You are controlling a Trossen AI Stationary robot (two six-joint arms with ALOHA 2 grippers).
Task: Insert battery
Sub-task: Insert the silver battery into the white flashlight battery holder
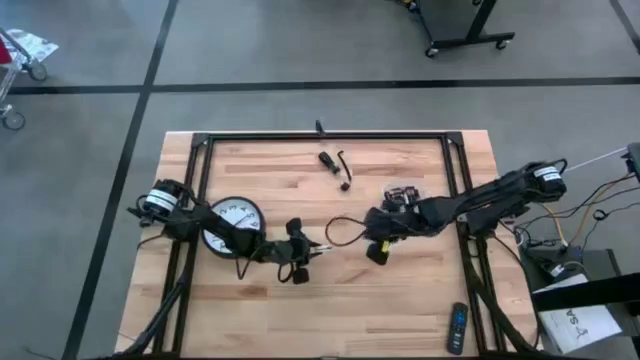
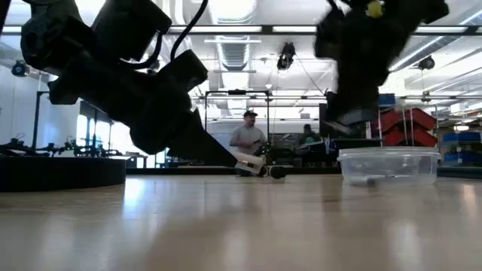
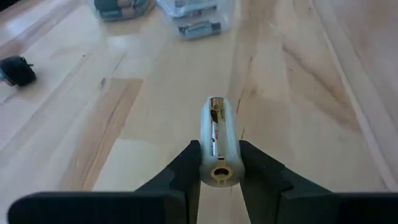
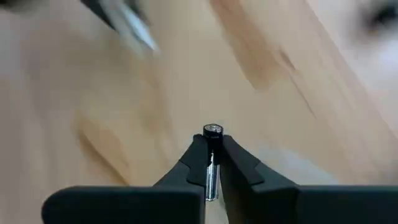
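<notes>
1. While my left gripper (image 3: 219, 163) clamps the white battery holder (image 3: 219, 142) near the table's (image 1: 400, 300) middle, its open slot faces up so a cell can drop in.
2. To its right, my right gripper (image 4: 211, 155) pinches the battery (image 4: 212, 142) lengthwise, tip forward, apparently ready to approach the slot.
3. Farther right, the clear container (image 2: 388, 165) holds spare cells.

A light wooden desk (image 1: 400, 300) with a black frame along its edges is seen from above. On it are laid a round wall clock (image 1: 236, 216) at the left, a clear plastic container (image 1: 402, 196) right of centre, small black parts (image 1: 330, 162) near the far edge, and a remote control (image 1: 456, 328) at the near right corner.
</notes>
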